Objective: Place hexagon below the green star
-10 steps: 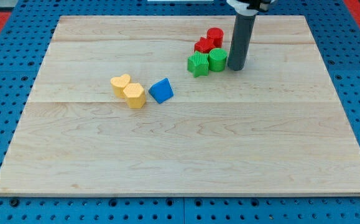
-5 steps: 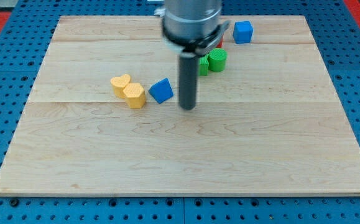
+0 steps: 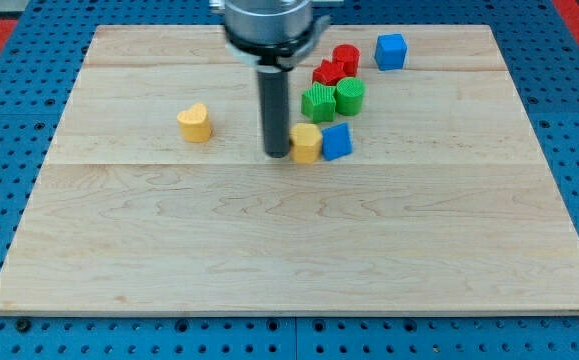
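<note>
The yellow hexagon (image 3: 306, 142) sits just below the green star (image 3: 318, 103), near the middle of the board's upper half. My tip (image 3: 276, 154) rests against the hexagon's left side. A blue block (image 3: 337, 141) touches the hexagon's right side. A green cylinder (image 3: 350, 96) stands right of the green star.
A red star (image 3: 327, 73) and a red cylinder (image 3: 346, 58) sit above the green pair. A blue cube (image 3: 391, 50) lies at the view's top right. A yellow heart (image 3: 196, 122) stands alone to the left. The wooden board (image 3: 289, 250) lies on a blue pegboard.
My tip went left around the yellow pair, then pushed the yellow hexagon and the blue block rightward to below the green star. The yellow heart stayed behind.
</note>
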